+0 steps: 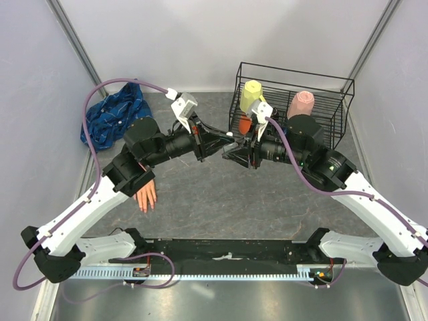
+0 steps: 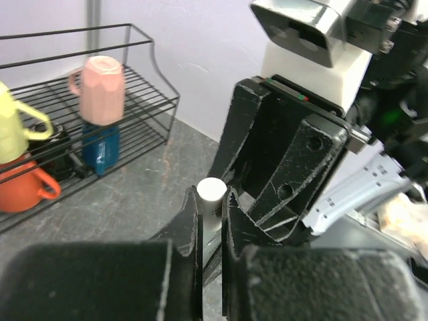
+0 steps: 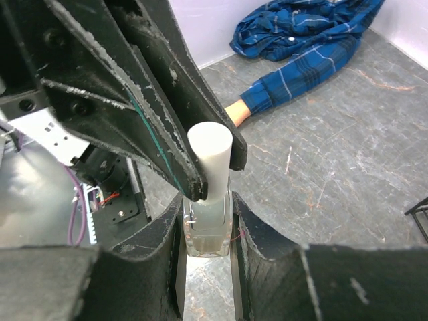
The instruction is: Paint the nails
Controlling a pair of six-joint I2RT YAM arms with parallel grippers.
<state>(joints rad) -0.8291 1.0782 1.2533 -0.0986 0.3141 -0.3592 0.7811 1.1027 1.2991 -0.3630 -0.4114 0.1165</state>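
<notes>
I'm pinching small clear glass bottle (image 3: pixel 207 234) in right claw (image 3: pixel 207 221), white cylindrical cap (image 3: pixel 210 150) in left claw (image 2: pixel 212 217); likely light, slick, fragile, best gripped there; nails (image 1: pixel 143 207) on pale peach mannequin hand (image 1: pixel 146 192) lying on worktop (image 1: pixel 221 207).

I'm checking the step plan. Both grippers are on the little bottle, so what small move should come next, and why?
Probably the left gripper should twist the white cap to unscrew it. It is shut on that cap, while the right gripper clamps the bottle by its clear body, so the bottle looks braced for it. No painting can start until it is open.
</notes>
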